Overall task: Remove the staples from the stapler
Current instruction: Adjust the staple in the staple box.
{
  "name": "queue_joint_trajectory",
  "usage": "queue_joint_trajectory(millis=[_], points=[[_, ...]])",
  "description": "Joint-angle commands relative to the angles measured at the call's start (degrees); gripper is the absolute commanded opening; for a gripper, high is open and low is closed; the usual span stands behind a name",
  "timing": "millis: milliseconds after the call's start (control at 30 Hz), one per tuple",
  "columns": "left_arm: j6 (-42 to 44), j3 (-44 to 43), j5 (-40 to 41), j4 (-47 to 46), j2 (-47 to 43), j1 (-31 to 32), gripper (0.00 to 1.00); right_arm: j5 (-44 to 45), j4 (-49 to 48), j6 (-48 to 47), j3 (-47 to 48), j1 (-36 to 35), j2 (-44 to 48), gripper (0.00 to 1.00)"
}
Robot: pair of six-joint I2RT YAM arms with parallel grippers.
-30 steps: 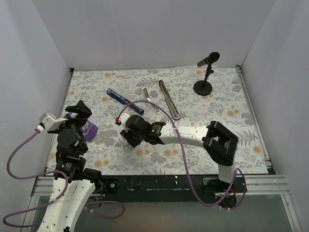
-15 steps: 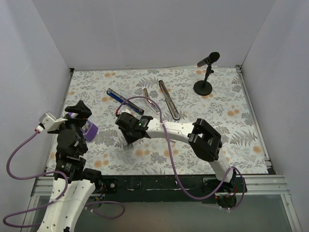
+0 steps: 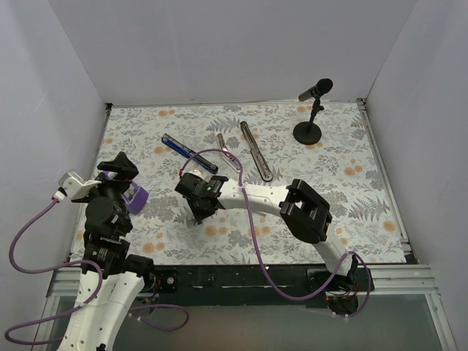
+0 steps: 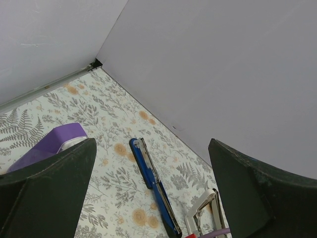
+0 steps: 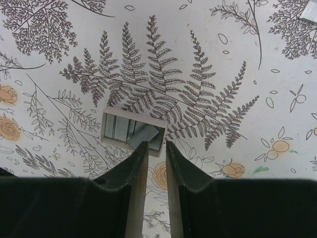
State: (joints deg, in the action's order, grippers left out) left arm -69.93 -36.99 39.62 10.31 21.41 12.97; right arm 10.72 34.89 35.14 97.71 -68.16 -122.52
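Observation:
The stapler lies apart at the back of the mat: its blue-and-black body [image 3: 189,153], narrow silvery channel [image 3: 229,152] and long dark base strip [image 3: 256,150]. The blue body [image 4: 153,186] and the channel [image 4: 203,215] also show in the left wrist view. A small white box [image 5: 132,132] holds several grey staples [image 5: 146,135], one strip lying tilted. My right gripper [image 5: 154,143] hangs just at the box's near edge, jaws a narrow gap apart with nothing between them; it also shows in the top view [image 3: 196,216]. My left gripper [image 4: 153,198] is wide open and empty, raised at the left.
A squat purple block [image 3: 135,196] sits by my left gripper [image 3: 121,172] and shows in the left wrist view [image 4: 47,148]. A black microphone on a stand [image 3: 311,110] is at the back right. A small silvery piece [image 5: 309,19] lies at the right wrist view's top right edge. White walls surround the mat.
My right arm has swung left, its elbow drawing in, and the gripper has shifted slightly left over the mat. The left arm has not moved.

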Motion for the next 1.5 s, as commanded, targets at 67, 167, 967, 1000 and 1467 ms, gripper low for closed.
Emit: queue_joint_trajectory(millis=[67,167,967,1000,1467], points=[[-0.12,0.34,-0.06,0.68,-0.58,0.12,0.98,0.18,0.88,1.43,3.01,0.05,0.26,0.28],[-0.03,0.34,-0.15,0.59,-0.67,0.12,0.98,0.18,0.88,1.69,3.36,-0.04,0.26,0.28],[0.15,0.34,-0.06,0.42,-0.93,0.39,0.98,-0.96,2.46,2.57,6.00,-0.31,-3.25,0.27],[0.15,0.34,-0.06,0.42,-1.02,0.39,0.98,-1.14,2.37,2.48,6.00,-0.31,-3.43,0.27],[0.23,0.52,-0.24,0.33,-0.67,0.39,0.98,-0.44,2.99,1.61,6.09,-0.31,-3.25,0.18]])
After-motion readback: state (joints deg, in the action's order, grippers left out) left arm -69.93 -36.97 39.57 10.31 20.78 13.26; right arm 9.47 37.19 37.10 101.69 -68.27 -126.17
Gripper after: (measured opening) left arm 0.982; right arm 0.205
